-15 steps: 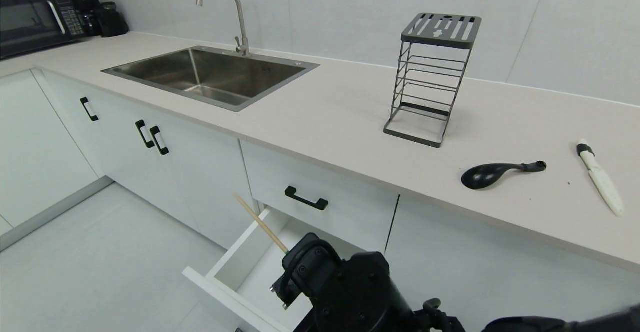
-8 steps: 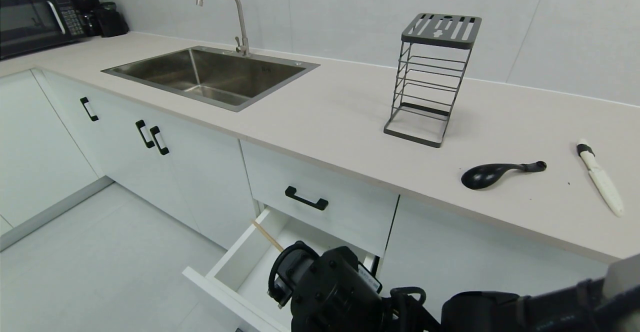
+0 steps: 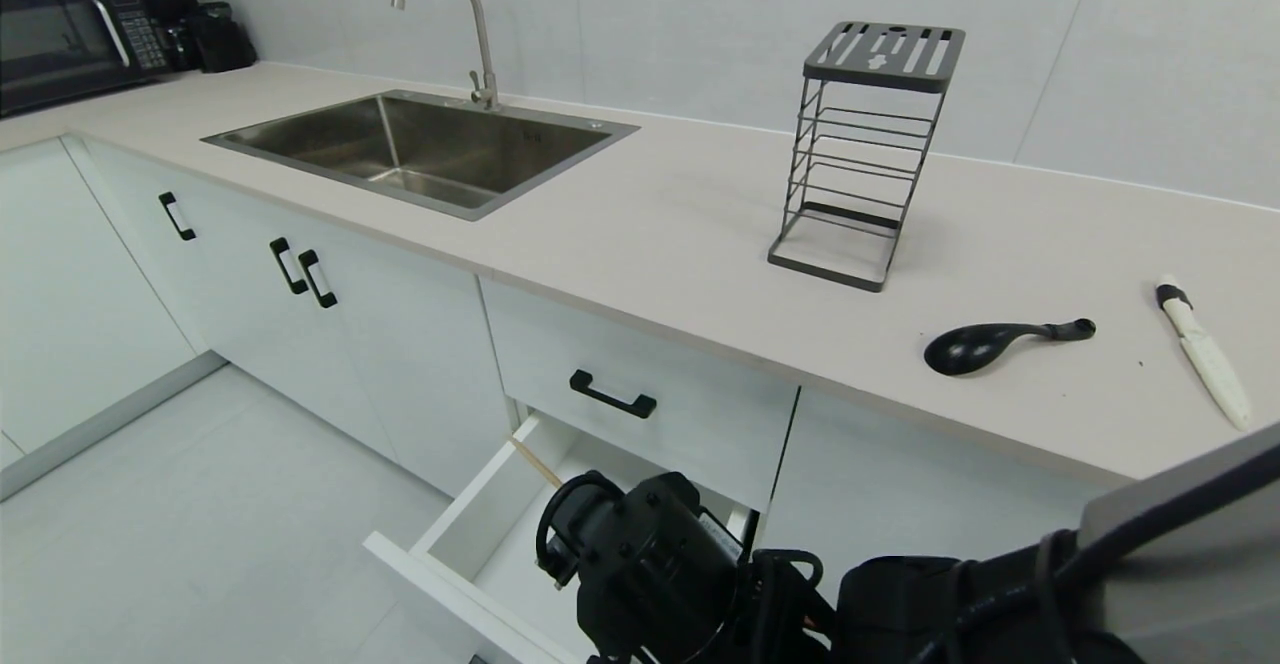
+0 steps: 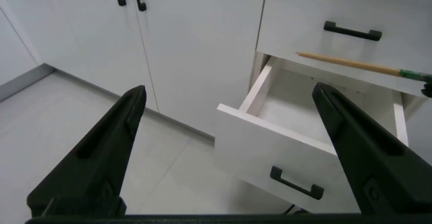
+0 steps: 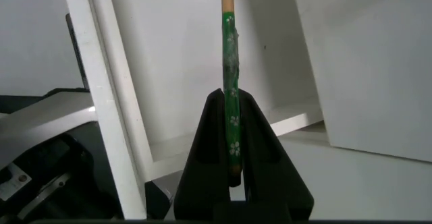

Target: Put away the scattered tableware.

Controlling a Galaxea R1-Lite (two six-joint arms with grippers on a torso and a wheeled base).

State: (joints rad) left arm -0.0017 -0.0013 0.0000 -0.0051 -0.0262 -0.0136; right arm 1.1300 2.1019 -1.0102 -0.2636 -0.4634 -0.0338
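The right tool [image 5: 231, 106] clamps a green-tipped wooden chopstick [image 5: 228, 21] over the open white drawer [image 3: 478, 496] (not yet released); a black plastic spoon [image 3: 975, 346] and white knife [image 3: 1205, 354] wait near the front edge of the worktop [image 3: 680, 234].

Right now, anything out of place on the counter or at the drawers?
Black spoon and white knife lie loose on the counter, right of the rack. Lower drawer stands open; right gripper holds a chopstick over it.
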